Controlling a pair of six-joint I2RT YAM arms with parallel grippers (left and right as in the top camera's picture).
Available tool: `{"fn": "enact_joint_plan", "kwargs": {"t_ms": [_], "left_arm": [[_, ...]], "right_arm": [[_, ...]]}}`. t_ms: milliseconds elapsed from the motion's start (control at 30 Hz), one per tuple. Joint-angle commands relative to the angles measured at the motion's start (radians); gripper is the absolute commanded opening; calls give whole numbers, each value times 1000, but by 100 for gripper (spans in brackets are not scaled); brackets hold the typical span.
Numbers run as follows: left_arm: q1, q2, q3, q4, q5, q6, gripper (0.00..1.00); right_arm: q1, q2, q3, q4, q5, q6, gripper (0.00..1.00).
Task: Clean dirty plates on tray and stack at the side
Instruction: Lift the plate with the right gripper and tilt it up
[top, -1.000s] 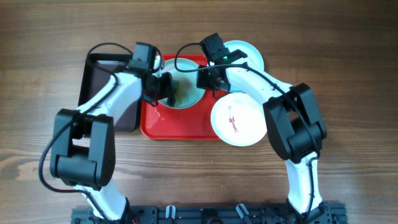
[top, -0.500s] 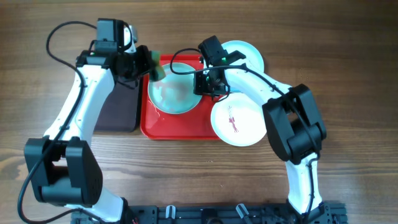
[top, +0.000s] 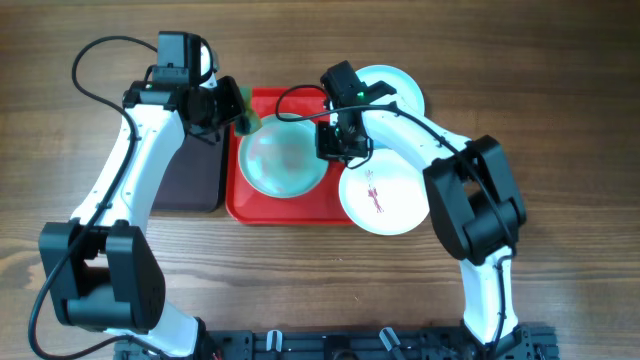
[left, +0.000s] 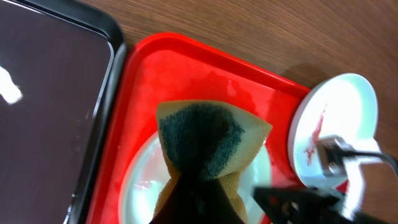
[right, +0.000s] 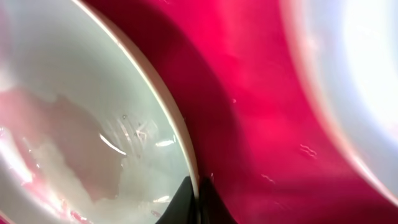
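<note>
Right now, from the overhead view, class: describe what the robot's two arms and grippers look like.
Both the left arm and right arm have smooth white shells joined by bulky black joint housings. A thin black cable loops from each wrist. The left gripper and right gripper are black throughout.

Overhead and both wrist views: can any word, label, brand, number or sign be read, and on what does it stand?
No readable text in any view.
Red tray, dark brown tray, sponge, plate on the tray: plain, no print.
Streaked plate: red smears, not writing.
White spot on the dark brown tray: a smudge or glare, no letter.
</note>
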Motion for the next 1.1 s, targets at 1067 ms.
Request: {"fn": "enact_joint_plan", "kwargs": {"t_ms": [1067], "left_arm": [[-42,8,-8,-20,-37,-6,4]], "right_arm": [[407,-360,32,-159,1563,-64,4]]}}
